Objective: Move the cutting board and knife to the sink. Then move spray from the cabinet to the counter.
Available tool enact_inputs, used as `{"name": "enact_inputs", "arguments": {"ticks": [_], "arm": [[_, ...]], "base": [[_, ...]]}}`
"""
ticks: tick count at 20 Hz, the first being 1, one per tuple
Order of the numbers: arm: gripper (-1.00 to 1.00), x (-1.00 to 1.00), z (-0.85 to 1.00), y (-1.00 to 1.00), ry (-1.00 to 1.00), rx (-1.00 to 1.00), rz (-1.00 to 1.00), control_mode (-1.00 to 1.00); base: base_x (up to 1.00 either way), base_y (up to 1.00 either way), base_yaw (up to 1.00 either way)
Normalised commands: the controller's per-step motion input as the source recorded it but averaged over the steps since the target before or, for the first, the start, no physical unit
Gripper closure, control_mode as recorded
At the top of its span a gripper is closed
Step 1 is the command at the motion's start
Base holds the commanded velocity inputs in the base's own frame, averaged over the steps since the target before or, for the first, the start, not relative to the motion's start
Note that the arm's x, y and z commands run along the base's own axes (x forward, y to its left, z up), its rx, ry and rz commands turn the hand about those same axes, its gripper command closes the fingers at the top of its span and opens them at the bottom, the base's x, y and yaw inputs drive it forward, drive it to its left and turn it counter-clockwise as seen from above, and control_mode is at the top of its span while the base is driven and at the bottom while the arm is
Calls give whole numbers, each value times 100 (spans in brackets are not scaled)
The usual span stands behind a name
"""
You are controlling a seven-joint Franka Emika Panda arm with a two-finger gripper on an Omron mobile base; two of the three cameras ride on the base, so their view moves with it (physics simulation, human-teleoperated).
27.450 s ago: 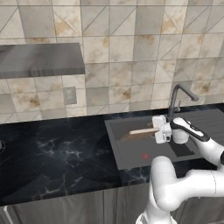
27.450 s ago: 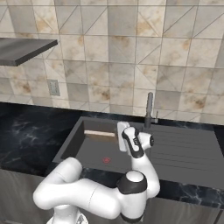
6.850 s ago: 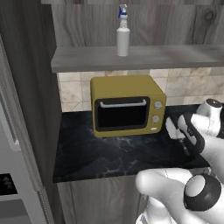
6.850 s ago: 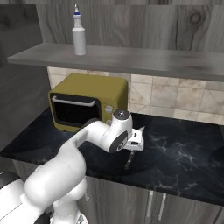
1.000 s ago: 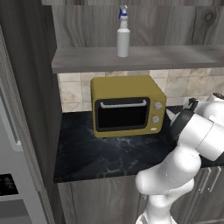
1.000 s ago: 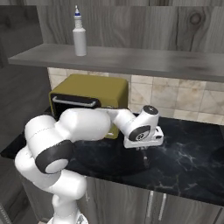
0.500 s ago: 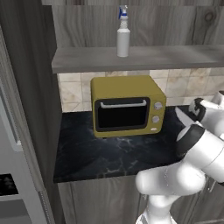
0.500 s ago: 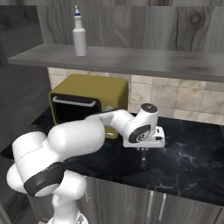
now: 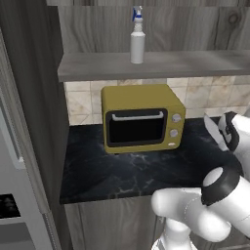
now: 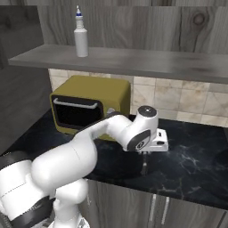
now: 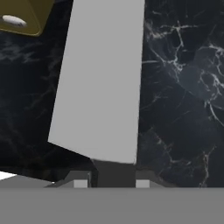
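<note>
Left base view: the tool (image 9: 215, 131) sits at the far right above the black counter (image 9: 127, 171), and a pale blade edge, the knife (image 9: 212, 128), shows against it. The yellow oven (image 9: 141, 117) stands on the counter well off to the tool's left. Up and further left, the spray (image 9: 137, 36) stands upright on the cabinet (image 9: 156, 63) shelf board, above the oven.

Right base view: the tool (image 10: 144, 160) points down over the counter (image 10: 187, 164), its tip near the dark surface (whether it touches, I cannot tell). A thin dark piece hangs below the white hand, seemingly the knife (image 10: 144, 165) seen edge-on. The oven (image 10: 89, 104) is just beside the arm, behind and left of the tool. The spray (image 10: 80, 35) stands on the cabinet (image 10: 133, 60) shelf, high up and well apart to the left.

Hand view: the two fingers (image 11: 81, 183) are clamped on the dark handle of the knife (image 11: 103, 83); its broad grey blade runs straight away from the tool over the veined counter (image 11: 179, 96). A corner of the oven (image 11: 22, 17) shows in the upper left.
</note>
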Motion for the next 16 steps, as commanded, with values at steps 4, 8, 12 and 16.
{"name": "enact_inputs", "arguments": {"ticks": [4, 8, 12, 16], "arm": [[100, -24, 28, 0, 0, -2, 0, -100], [100, -15, 14, 0, 0, 0, 2, -100], [100, 0, 0, 0, 0, 0, 0, -100], [100, 0, 0, 0, 0, 0, 0, 100]], "base": [[0, 0, 0], [0, 0, 0], [0, 0, 0], [-3, 0, 0]]}}
